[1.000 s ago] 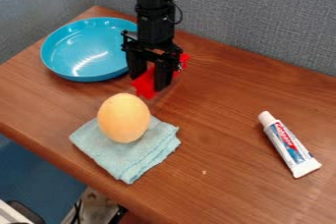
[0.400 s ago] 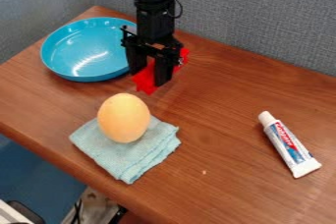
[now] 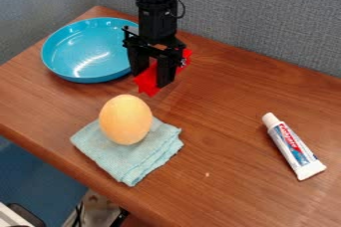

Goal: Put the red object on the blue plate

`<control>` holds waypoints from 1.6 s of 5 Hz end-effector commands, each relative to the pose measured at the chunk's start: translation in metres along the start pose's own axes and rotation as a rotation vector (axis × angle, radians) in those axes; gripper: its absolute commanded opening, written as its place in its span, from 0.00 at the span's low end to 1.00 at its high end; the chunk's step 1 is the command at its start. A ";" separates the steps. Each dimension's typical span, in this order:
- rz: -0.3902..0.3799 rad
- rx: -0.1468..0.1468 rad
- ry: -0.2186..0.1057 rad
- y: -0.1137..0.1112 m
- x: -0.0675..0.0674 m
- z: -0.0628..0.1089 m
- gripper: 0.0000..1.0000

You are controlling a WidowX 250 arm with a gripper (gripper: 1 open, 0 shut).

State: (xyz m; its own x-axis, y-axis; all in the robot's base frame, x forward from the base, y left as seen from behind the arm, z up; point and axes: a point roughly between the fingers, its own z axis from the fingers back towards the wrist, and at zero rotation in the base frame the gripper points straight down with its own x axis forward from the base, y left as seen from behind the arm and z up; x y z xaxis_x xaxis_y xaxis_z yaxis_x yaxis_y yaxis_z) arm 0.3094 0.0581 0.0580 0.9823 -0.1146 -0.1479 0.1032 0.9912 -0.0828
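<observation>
The red object (image 3: 146, 82) is a small bright red block held lengthwise between the black fingers of my gripper (image 3: 151, 76). One red end shows at the fingertips and the other beside the gripper's right side. The gripper points straight down and is shut on the block, just above the wooden table. The blue plate (image 3: 78, 54), a round glossy sky-blue dish, sits at the back left, its rim right beside the gripper's left finger. The fingers hide most of the block.
An orange egg-shaped ball (image 3: 126, 119) rests on a light blue folded cloth (image 3: 138, 157) near the table's front edge. A white toothpaste tube (image 3: 293, 144) with red print lies at the right. A grey wall stands behind the table.
The gripper with the red block has shifted slightly up and left toward the plate since a second ago. Over the last half second nothing has moved.
</observation>
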 end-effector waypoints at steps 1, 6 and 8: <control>0.022 0.020 -0.100 0.006 0.003 0.032 0.00; 0.029 0.013 -0.098 0.008 0.003 0.034 0.00; 0.029 0.012 -0.097 0.008 0.004 0.035 0.00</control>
State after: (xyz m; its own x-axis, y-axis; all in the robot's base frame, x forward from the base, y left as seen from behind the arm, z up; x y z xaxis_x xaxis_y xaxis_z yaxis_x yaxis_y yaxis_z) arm 0.3085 0.0604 0.0611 0.9821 -0.1032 -0.1576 0.0895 0.9917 -0.0920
